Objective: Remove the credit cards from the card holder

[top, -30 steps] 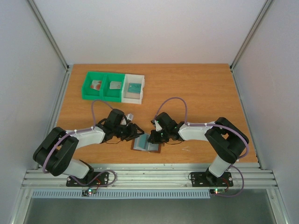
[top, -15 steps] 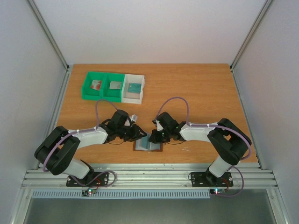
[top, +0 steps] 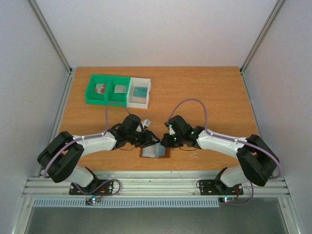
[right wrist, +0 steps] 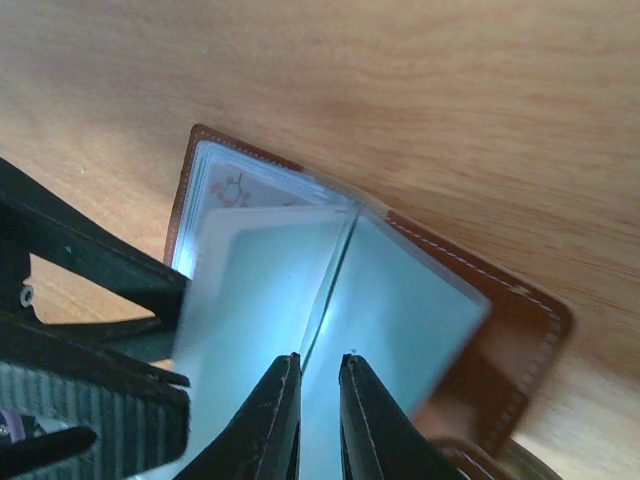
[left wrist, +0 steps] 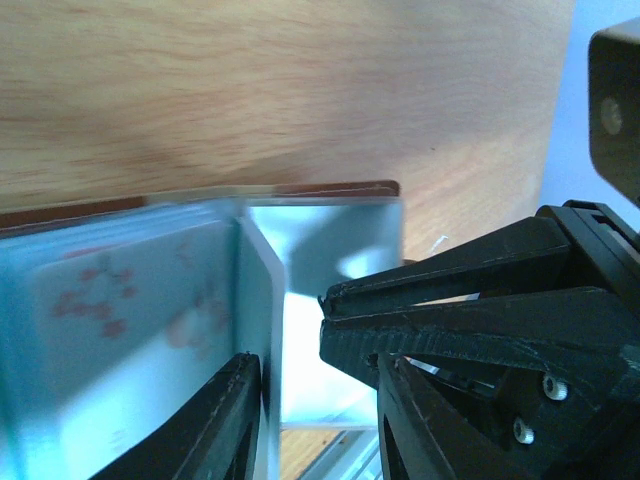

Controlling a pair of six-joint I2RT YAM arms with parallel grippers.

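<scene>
Arms closed in on card holder (top: 155,152) | R jaws slightly apart at sleeve (right wrist: 400,300); L jaws apart, empty | hold sleeve taut, L pulls card (left wrist: 120,300) beside its jaws

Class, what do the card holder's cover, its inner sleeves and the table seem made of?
The card holder cover looks like matte brown leather or imitation, stitched along its edge. Its inner sleeves seem glossy translucent plastic, letting light through. The table shows wood grain, perhaps laminate.

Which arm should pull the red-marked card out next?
Left, probably: the left gripper, open, sits beside the red-marked card, while the right gripper is slightly open at a clear leaf of the card holder, not gripping it.
</scene>
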